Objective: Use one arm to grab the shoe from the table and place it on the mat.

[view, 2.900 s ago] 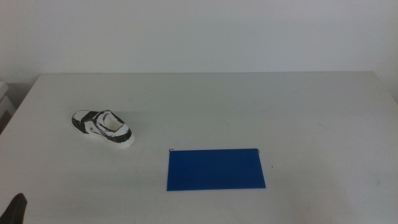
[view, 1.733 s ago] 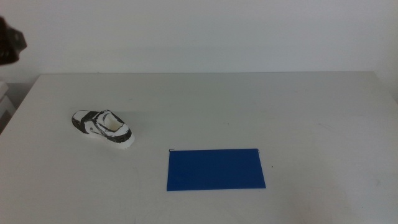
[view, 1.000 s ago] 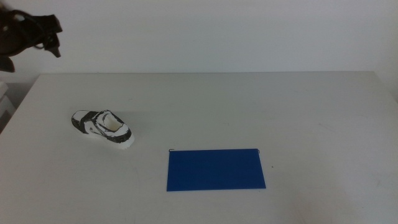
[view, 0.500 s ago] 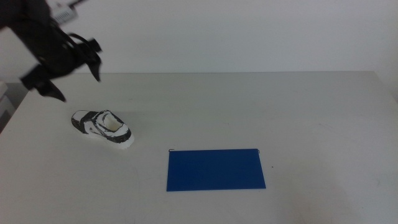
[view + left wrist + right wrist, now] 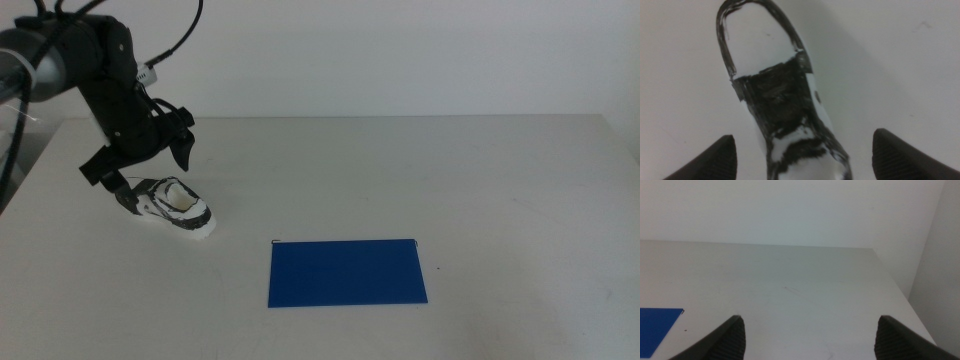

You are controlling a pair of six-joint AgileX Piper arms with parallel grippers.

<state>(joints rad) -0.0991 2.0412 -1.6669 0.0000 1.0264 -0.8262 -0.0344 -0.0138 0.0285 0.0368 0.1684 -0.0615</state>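
The white-and-black shoe [image 5: 178, 209] lies on the table [image 5: 400, 170] at the left. It fills the left wrist view [image 5: 782, 97], seen from just above. The left arm reaches in from the left, and its gripper [image 5: 148, 172] hangs just above the shoe's front half. Its jaws are spread wide on either side of the shoe [image 5: 804, 139], without touching it. The deep blue mat [image 5: 347, 271] lies flat near the front middle, to the right of the shoe. The right gripper [image 5: 810, 321] is open and empty, out of the middle view, and sees a corner of the mat [image 5: 655, 325].
The table's left edge [image 5: 30, 170] runs close to the left of the shoe. A white wall [image 5: 400, 50] rises behind the far edge. In the right wrist view the table's right edge [image 5: 895, 290] shows.
The left arm has swung in from the upper left and come down over the shoe with open jaws. The shoe and the mat have not moved.
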